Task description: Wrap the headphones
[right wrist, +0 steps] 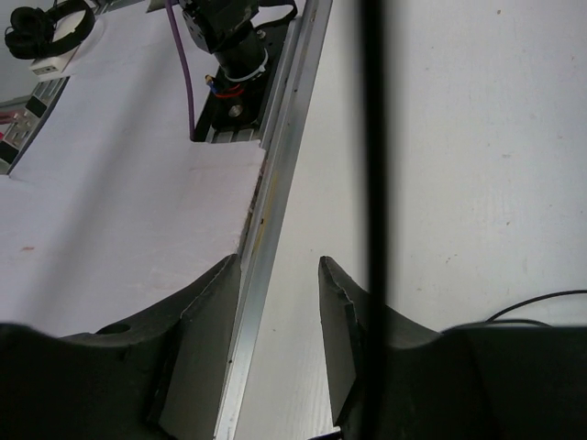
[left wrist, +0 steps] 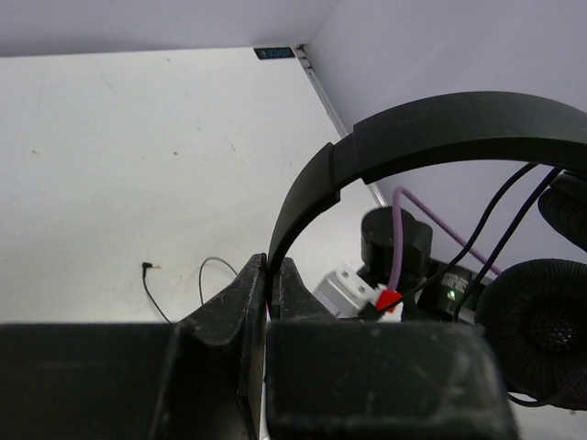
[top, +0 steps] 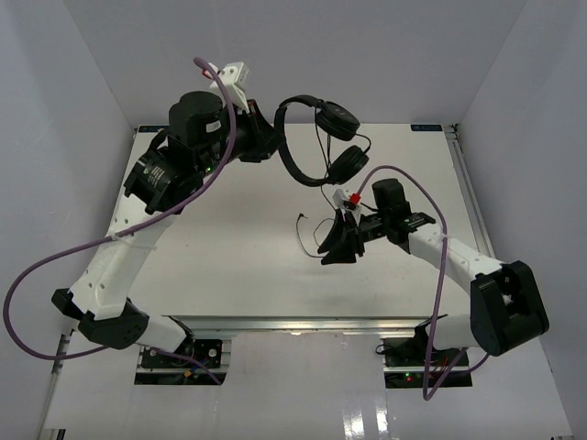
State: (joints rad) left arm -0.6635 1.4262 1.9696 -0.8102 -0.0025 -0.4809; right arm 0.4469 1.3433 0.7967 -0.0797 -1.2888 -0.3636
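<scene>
The black headphones hang in the air over the far middle of the table. My left gripper is shut on the thin headband, pinched between the fingers. The two round earcups dangle to the right; one shows in the left wrist view. The thin cord drops to the table and ends in a plug, which also shows in the left wrist view. My right gripper is open and empty just below the earcups. A blurred strand of cord crosses in front of its right finger, not between the jaws.
The table's metal front rail runs under the right gripper, with the left arm's base beyond it. Purple robot cables loop off both arms. White walls close in the table on three sides.
</scene>
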